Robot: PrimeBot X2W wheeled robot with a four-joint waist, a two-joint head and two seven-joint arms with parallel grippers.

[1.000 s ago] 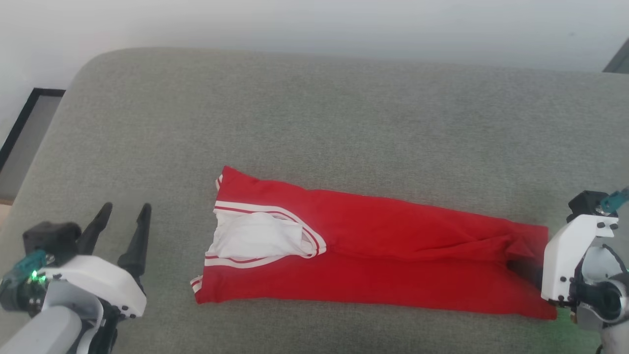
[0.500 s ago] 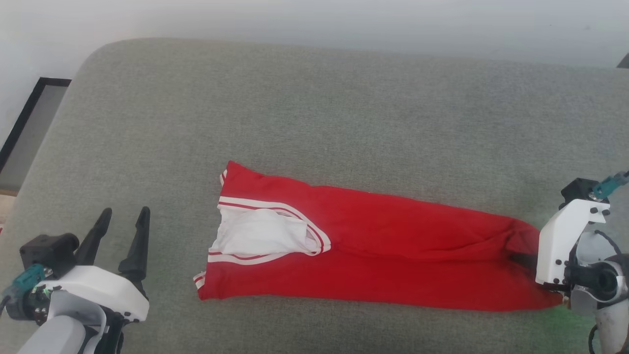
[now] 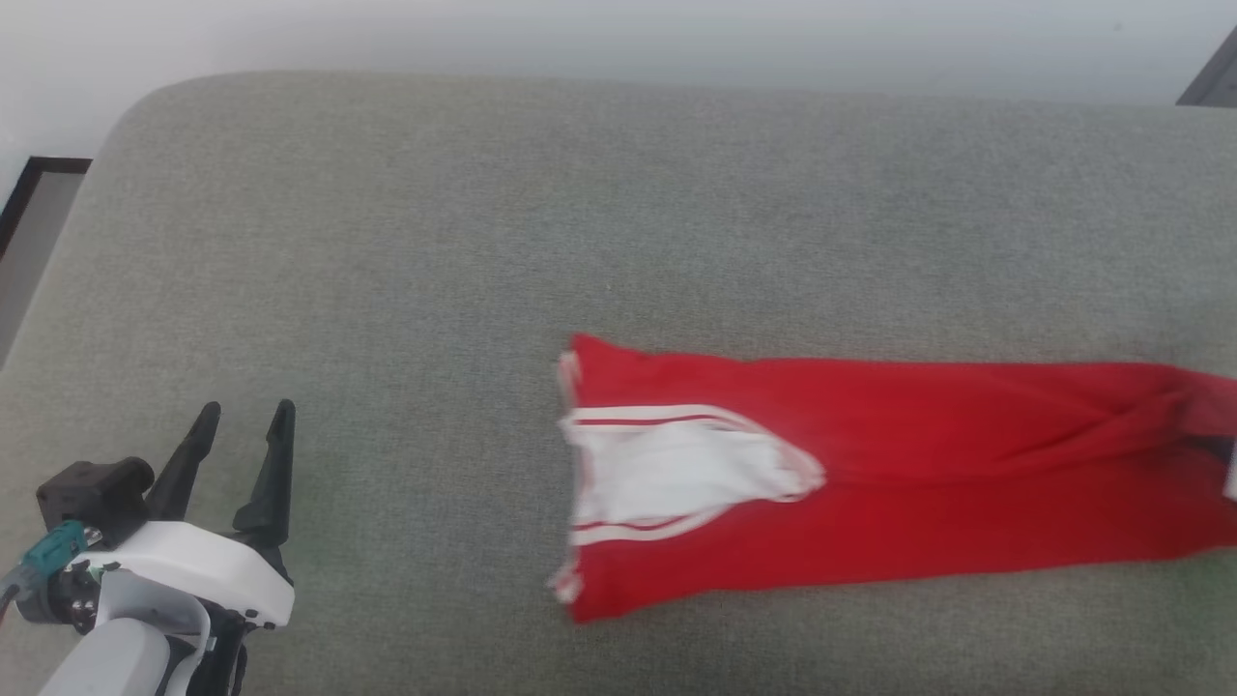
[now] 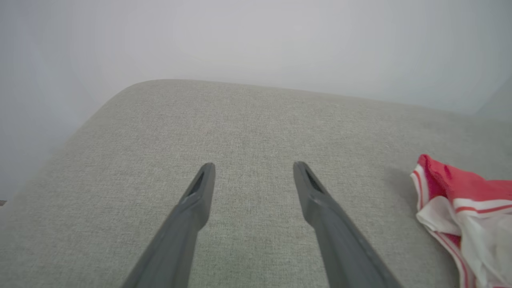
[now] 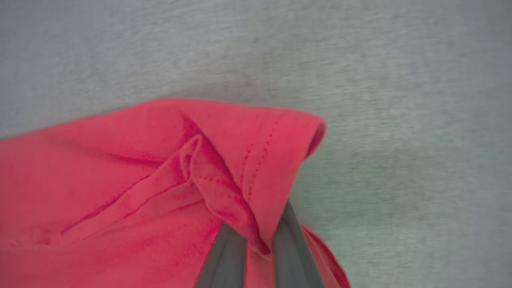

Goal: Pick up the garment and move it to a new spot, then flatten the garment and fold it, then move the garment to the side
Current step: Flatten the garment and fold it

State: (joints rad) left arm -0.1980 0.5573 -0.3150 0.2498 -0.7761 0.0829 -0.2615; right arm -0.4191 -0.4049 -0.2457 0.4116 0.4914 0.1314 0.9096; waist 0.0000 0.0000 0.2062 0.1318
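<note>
The garment (image 3: 918,483), a red jersey folded into a long strip with a white sleeve and striped trim at its left end, lies on the grey cushion (image 3: 483,242), running off the head view's right edge. In the right wrist view my right gripper (image 5: 260,240) is shut on a bunched fold of the garment's (image 5: 120,180) stitched red hem. My left gripper (image 3: 245,411) rests open at the lower left, well away from the cloth. Its fingers (image 4: 200,192) hover over bare cushion, with the garment's striped end (image 4: 460,188) off to their right.
The cushion's rounded far-left corner (image 3: 145,106) meets a pale wall. A dark-framed panel (image 3: 29,193) stands beyond the left edge, and a dark object (image 3: 1213,82) sits at the top right. Bare cushion lies between the left gripper and the garment.
My right gripper has shut on the garment's hem and dragged the garment to the right across the cushion. The left gripper has stayed put and open.
</note>
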